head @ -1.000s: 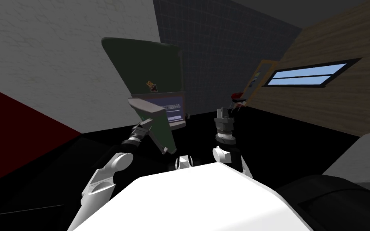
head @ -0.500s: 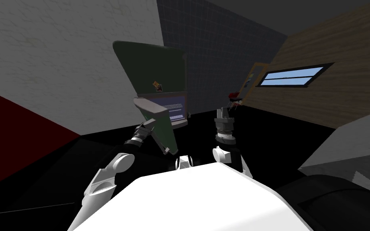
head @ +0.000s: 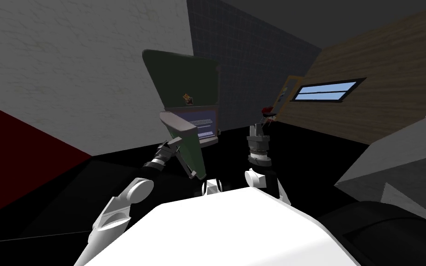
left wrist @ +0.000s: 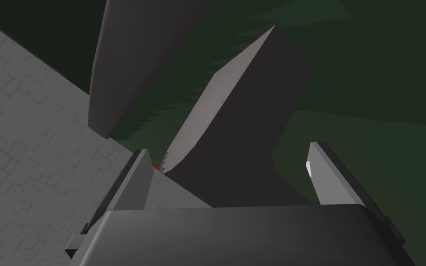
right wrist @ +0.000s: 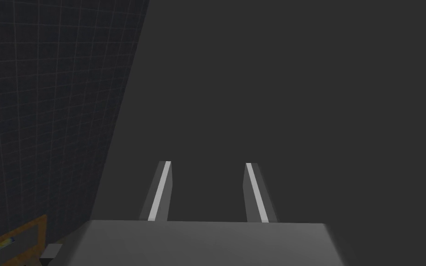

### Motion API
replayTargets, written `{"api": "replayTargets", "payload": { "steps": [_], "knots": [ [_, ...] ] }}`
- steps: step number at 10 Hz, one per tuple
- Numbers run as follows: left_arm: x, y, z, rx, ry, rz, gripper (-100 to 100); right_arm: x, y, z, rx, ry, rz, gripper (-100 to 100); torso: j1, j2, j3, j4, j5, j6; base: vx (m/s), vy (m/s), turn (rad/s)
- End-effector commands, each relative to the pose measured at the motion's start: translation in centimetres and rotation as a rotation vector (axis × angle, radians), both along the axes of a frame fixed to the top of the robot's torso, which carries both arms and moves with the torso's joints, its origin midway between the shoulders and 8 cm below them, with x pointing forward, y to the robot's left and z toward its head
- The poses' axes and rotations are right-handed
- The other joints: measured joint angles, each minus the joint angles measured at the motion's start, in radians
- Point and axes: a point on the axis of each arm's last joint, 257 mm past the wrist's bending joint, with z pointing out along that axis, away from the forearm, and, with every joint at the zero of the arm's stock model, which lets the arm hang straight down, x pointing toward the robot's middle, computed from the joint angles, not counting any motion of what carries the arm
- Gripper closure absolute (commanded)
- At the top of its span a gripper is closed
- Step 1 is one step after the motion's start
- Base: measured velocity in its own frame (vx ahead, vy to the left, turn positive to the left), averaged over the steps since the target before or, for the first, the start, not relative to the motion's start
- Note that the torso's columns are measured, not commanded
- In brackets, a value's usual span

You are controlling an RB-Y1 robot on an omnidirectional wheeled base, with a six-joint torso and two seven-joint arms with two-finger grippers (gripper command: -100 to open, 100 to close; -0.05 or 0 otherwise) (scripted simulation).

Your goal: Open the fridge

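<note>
Fridge door (head: 193,152) part-open, left end effector (left wrist: 228,148) at its handle (left wrist: 129,69)

Nearest, the left end effector is spread around the handle's dark mounting block (left wrist: 249,115), both fingers clear of it. The handle's long bar runs away from the end effector along the door's free edge. The dark green door stands swung out from the fridge (head: 179,78), with shelves (head: 203,123) showing behind it. The left arm is nearer. The right end effector (head: 258,129) is raised right of the fridge, fingers apart, holding nothing.
</note>
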Motion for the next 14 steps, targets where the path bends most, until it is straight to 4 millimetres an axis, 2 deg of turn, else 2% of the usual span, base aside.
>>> {"api": "replayTargets", "payload": {
  "steps": [1,5,7,8,9,14],
  "knots": [
    [-1.0,-0.3,1.9,-0.004,-0.004,-0.02,-100,0.0,0.0,0.0,0.0,0.0,0.0,0,-0.006,0.0,0.0,-0.001,-0.002,0.0,0.112,-0.069,0.161],
    [-2.7,-1.0,4.1,-0.001,-0.003,-0.058,-100,0.0,0.0,0.0,0.0,0.0,0.0,0,0.008,0.011,0.005,0.006,0.0,0.002,0.072,-0.061,0.085],
    [-3.5,-1.6,5.1,0.004,-0.001,-0.079,-100,0.0,0.0,0.0,0.0,0.0,0.0,0,0.006,0.014,0.006,0.011,-0.004,0.002,0.053,-0.013,0.096],
    [-3.5,-1.4,3.0,-0.001,0.044,-0.074,-100,0.0,0.0,0.0,0.0,0.0,0.0,0,0.003,0.014,0.005,0.012,-0.006,0.003,0.016,-0.007,0.027],
    [-3.6,-1.4,2.8,-0.002,0.053,-0.076,0,0.0,0.0,0.0,0.0,0.0,0.0,0,0.002,0.014,0.006,0.008,-0.003,0.003,0.0,0.0,0.0],
    [-3.6,-1.4,2.4,-0.001,0.062,-0.075,0,0.0,0.0,0.0,0.0,0.0,0.0,0,0.005,0.014,0.009,0.002,0.002,0.0,0.0,0.0,0.0]
  ]
}}
